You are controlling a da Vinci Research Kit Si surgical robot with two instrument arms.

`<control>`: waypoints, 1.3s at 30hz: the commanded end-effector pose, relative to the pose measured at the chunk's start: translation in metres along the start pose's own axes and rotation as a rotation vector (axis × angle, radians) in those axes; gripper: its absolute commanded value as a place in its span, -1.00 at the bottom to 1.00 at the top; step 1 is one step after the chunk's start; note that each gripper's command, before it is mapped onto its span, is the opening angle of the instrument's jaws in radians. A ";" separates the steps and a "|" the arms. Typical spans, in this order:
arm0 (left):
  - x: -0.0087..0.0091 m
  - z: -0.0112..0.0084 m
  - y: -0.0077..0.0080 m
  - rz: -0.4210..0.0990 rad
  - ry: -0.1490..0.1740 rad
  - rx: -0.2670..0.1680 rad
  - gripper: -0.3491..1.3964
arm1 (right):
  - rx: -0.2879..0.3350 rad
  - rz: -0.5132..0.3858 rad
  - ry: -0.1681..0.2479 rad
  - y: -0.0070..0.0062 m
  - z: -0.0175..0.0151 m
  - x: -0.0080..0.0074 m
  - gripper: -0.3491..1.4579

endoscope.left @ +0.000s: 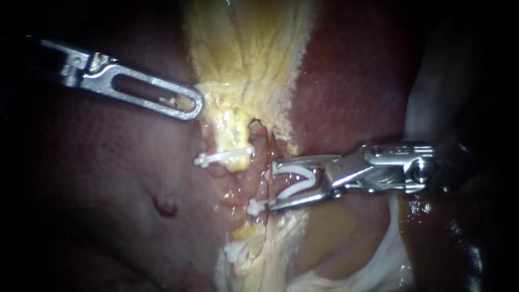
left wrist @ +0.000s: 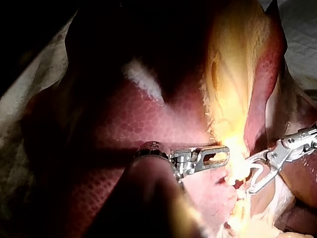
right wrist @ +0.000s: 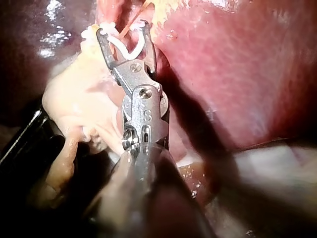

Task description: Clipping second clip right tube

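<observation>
Endoscope light falls brightest on the yellow tissue (endoscope.left: 243, 65) at the middle and fades to black at the corners, with glare on the right instrument (endoscope.left: 278, 184). In the left wrist view that tissue is burnt out and the liver (left wrist: 124, 129) lies in deep shadow; in the right wrist view wet glints dot the liver, and the instrument shadows it.

Endoscope: close in, facing straight onto the liver (endoscope.left: 97, 162) & yellow tissue (endoscope.left: 243, 65). The left instrument (endoscope.left: 195, 105) enters from view's left, the right instrument (endoscope.left: 273, 185) from its right. Left wrist cam: looks along its own shaft, set farther back, wider scene. Right wrist cam: v. near, behind its shaft. All 3 share the white clip (endoscope.left: 300, 187) & tissue around it.
</observation>
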 end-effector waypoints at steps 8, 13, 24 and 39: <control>0.0000 0.0001 0.0000 0.000 0.000 0.000 -1.00 | 0.038 0.049 0.059 0.0003 0.0012 0.0003 -0.06; 0.0000 0.0001 0.0000 0.000 -0.001 0.000 -1.00 | 0.076 0.071 0.072 0.0002 0.0012 0.0003 -0.06; 0.0000 0.0002 0.0002 0.000 -0.001 -0.001 -1.00 | 0.115 0.113 0.118 -0.0007 0.0011 0.0007 -0.06; -0.0001 0.0003 0.0006 0.000 -0.001 -0.001 -1.00 | 0.201 0.140 0.162 -0.0040 0.0010 0.0027 -0.06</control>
